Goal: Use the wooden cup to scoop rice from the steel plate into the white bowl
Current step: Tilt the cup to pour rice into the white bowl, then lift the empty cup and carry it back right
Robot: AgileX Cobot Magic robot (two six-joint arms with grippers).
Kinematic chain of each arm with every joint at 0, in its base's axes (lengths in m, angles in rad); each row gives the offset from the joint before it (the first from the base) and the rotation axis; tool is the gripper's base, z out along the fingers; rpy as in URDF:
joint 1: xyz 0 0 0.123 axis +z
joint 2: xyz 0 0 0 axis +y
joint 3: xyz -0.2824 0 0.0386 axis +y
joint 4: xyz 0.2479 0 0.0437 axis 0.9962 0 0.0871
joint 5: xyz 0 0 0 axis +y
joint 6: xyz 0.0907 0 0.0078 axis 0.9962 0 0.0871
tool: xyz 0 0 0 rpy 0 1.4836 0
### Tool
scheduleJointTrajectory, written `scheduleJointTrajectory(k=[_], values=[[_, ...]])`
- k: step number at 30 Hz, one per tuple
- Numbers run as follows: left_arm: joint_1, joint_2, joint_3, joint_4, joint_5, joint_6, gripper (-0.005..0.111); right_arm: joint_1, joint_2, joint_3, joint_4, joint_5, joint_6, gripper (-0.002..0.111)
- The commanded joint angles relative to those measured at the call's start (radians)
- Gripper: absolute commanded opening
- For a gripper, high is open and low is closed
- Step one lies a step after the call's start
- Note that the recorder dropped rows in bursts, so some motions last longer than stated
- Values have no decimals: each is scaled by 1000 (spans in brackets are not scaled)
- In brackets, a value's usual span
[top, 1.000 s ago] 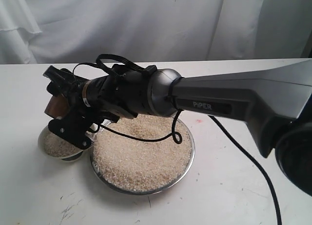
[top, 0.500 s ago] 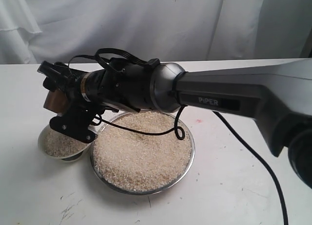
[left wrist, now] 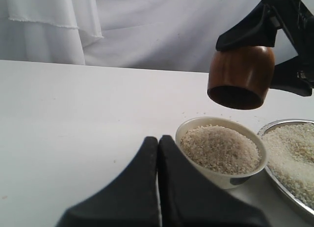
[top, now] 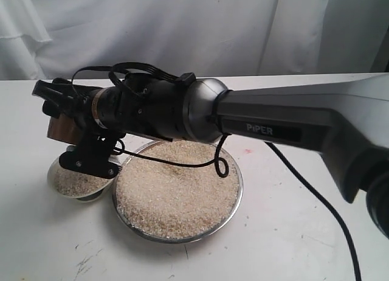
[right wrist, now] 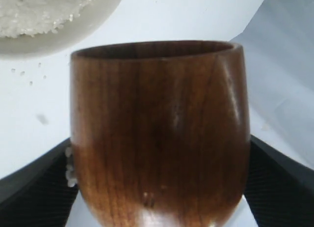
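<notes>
In the exterior view, the right arm (top: 273,129) lies across the far rim of the steel plate (top: 182,239) and hides all but a brown sliver of the wooden cup (top: 61,130). The left wrist view shows the left gripper (left wrist: 158,141) blurred and cut off at the frame edge, which also crops the plate. In the right wrist view, the cup's foot and most of the white bowl (right wrist: 64,35) run out of frame, and the right gripper (right wrist: 157,178) shows only as dark blurs on either side.

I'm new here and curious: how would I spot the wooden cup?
Start at the big shiny steel plate heaped with rice; beside it sits a small white bowl. Hanging above that bowl, clamped in the right end effector, is the wooden cup: reddish-brown, handleless, mouth turned down, the only dish off the table.
</notes>
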Motion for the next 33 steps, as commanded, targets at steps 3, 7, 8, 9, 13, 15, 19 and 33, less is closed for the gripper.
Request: scheduleJointTrajectory(k=[3,7,8,9,13,15,19,33], values=[[-2,-5,5,-1,-6,-3,0,0,-20,-10,8,5,248,0],[-2,-5,5,-1,-6,-3,0,-29,-41,-10,99,27,540,0],[-2,-5,5,-1,-6,-3,0,-39,-53,-10,126,24,628,0],[-2,-5,5,-1,-6,-3,0,-50,-60,-10,150,21,689,0],[-2,-5,5,-1,-6,-3,0,-97,-102,-10,311,-25,983,0],[-2,-5,5,-1,-6,-3,0,-125,-120,-10,422,-49,1084,0],[-2,-5,5,-1,-6,-3,0,-200,-135,-10,723,-90,1124,0],[-2,-5,5,-1,-6,-3,0,-411,-465,696,734,-678,1402,0]])
